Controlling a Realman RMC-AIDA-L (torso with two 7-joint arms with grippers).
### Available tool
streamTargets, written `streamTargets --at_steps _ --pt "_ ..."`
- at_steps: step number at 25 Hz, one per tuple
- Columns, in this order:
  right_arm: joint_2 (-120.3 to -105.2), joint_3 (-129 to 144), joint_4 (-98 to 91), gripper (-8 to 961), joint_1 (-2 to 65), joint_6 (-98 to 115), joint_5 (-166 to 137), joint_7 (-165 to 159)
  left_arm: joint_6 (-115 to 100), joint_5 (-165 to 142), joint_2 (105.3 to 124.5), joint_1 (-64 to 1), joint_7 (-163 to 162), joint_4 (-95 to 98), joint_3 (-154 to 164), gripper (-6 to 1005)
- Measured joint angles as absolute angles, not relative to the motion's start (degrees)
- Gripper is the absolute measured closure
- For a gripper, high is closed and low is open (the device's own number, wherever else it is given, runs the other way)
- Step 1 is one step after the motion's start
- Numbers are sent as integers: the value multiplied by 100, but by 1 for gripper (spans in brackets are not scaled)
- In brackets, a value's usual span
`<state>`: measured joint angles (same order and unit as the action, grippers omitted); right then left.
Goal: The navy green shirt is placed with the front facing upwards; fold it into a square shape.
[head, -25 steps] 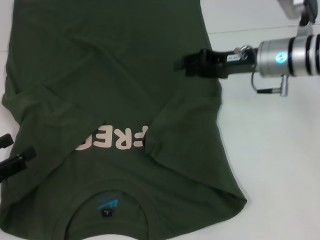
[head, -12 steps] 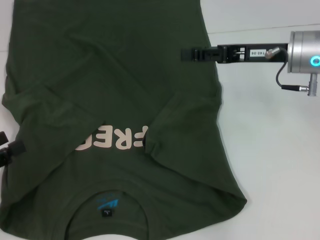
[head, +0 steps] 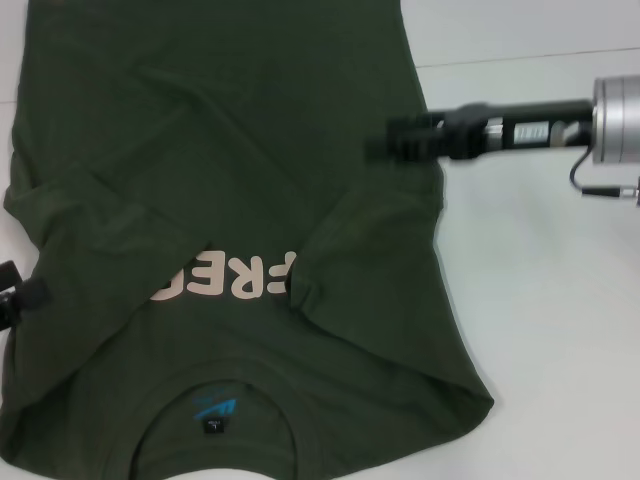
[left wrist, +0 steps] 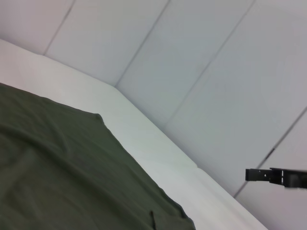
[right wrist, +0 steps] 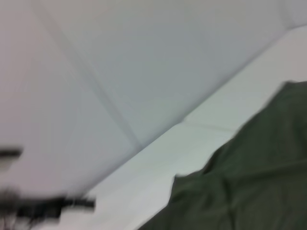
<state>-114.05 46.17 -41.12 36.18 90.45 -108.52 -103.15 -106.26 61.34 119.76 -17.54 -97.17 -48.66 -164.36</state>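
Shirt [head: 230,200] is soft, limp cloth; pinch its right edge, where my right fingers [head: 385,145] hover, any change in their gap unreadable.

dark navy-green shirt [head: 230,200] lies flat, both sleeves folded across its chest.

One navy green shirt [head: 230,200] — two grippers, left gripper [head: 12,292] — right gripper [head: 385,147].
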Motion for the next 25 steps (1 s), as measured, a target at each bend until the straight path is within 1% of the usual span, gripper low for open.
streamTargets --at_steps 1,2,4,5,6,7,8,11,15,19,25 --pt "-11405 4617 -4112 131 3618 9045 -10852 -10315 -10677 6122 11955 -1748 -9720 -4866 -16437 109" --pt "-11487 4704 -4301 114 3532 9162 -10921 -10072 -10729 6111 11931 -1735 -9723 -4867 -16438 109" --pt "-11733 4823 -4965 80 3266 9319 -11176 -9703 -10860 6084 11861 -1663 -9724 -4895 -16439 109" --pt "-11831 4827 -5322 63 3141 9336 -11303 -9650 -10956 6061 11833 -1609 -9724 -4964 -16439 109" --pt "-11908 4860 -5630 46 3001 9392 -11419 -9628 -11026 6036 11819 -1577 -9724 -5023 -16440 110" --pt "-11947 4898 -5868 54 2878 9449 -11492 -9625 -11116 5967 11810 -1521 -9759 -5164 -16443 110" --pt "-11938 4933 -6033 61 2791 9535 -11524 -9642 -11169 5880 11812 -1464 -9817 -5302 -16447 110" --pt "-11848 4871 -6200 84 2628 9977 -11546 -9738 -11219 5618 11827 -1364 -10042 -5550 -16451 110" --pt "-11778 4664 -6223 86 2529 10326 -11629 -10075 -11243 4940 11807 -1413 -10634 -5634 -16427 110" --pt "-11774 4612 -6203 87 2544 10373 -11808 -10396 -11160 4482 11800 -1532 -11558 -5699 -16460 109" --pt "-11869 4663 -6188 86 2654 10463 -12005 -10393 -10917 4121 11757 -1656 -13171 -5720 -16448 112"
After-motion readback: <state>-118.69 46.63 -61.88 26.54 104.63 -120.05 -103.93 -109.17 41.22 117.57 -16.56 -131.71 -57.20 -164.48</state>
